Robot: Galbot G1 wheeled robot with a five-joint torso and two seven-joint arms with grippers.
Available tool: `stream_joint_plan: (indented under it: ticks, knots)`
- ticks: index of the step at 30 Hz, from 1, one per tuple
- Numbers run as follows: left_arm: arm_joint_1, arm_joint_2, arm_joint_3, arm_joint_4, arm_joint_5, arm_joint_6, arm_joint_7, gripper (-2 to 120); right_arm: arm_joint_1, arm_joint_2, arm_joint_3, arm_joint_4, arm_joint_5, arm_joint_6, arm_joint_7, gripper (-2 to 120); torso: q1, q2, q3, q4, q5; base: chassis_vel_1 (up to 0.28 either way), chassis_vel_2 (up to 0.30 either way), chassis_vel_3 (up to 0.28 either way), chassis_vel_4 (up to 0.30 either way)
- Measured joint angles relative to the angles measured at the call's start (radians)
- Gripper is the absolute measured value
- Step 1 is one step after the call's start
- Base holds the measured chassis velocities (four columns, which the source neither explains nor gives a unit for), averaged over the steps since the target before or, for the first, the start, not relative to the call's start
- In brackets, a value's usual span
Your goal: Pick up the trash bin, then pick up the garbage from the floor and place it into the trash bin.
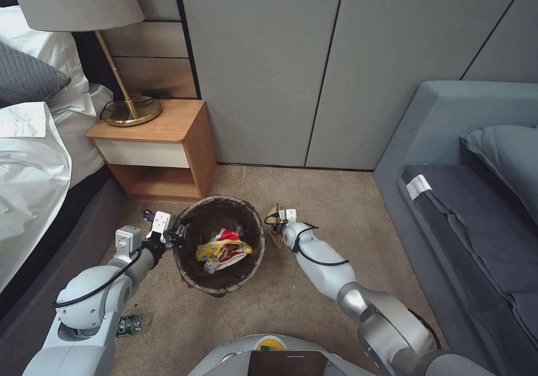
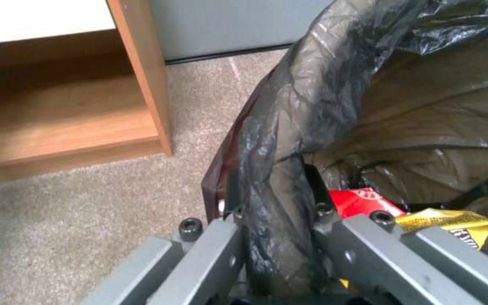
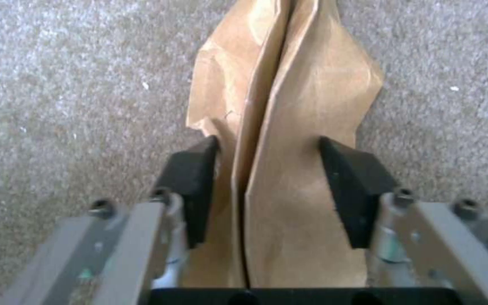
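Brown paper bag (image 3: pixel 281 140) sits between right hand's closing fingers — left hand (image 2: pixel 278 203) clamps trash bin (image 1: pixel 218 245) rim.

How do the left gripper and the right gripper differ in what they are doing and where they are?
The left gripper is shut on the rim of the trash bin; the right gripper is closing on a brown paper bag. The left gripper is at the bin's left side, the right gripper at its right, above the carpet. Only the right one is low, near the floor.
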Motion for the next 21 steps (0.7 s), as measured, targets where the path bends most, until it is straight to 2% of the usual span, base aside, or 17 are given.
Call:
stream_joint_plan:
  ticks: [2,4,6,7,11,21]
  knots:
    - [-0.001,-0.001,0.000,0.002,0.000,0.000,0.000,0,0.000,-0.002,0.000,0.002,0.001,-0.001,0.002,30,0.000,0.000,0.000,0.0000,-0.0001,0.000,0.000,0.000,0.000]
    - [0.000,-0.002,0.000,0.003,0.001,0.000,0.000,0,0.000,-0.003,0.001,0.003,0.000,-0.002,0.003,28,0.000,0.000,0.000,0.0000,-0.0001,0.000,0.000,0.000,0.000]
    - [0.000,-0.002,-0.001,0.004,0.001,0.000,0.000,0,-0.007,-0.006,0.001,0.013,0.003,-0.006,0.008,14,0.000,0.000,0.000,0.0001,0.0000,0.000,0.000,0.000,0.000]
    - [0.000,-0.002,-0.001,0.004,0.001,0.000,0.000,0,-0.007,-0.006,0.001,0.013,0.003,-0.006,0.008,14,0.000,0.000,0.000,0.0001,0.0000,0.000,0.000,0.000,0.000]
    - [-0.002,0.000,-0.002,0.005,0.001,0.000,0.001,0,-0.016,-0.015,0.002,0.032,0.011,-0.011,0.014,0,0.000,0.000,0.000,0.0003,0.0001,0.000,0.000,0.000,0.000]
    - [-0.005,0.000,-0.003,0.007,0.002,0.000,0.002,0,-0.042,-0.057,-0.006,0.118,0.058,-0.029,0.043,0,0.000,0.000,0.000,0.0000,-0.0001,0.000,0.000,0.000,0.000]
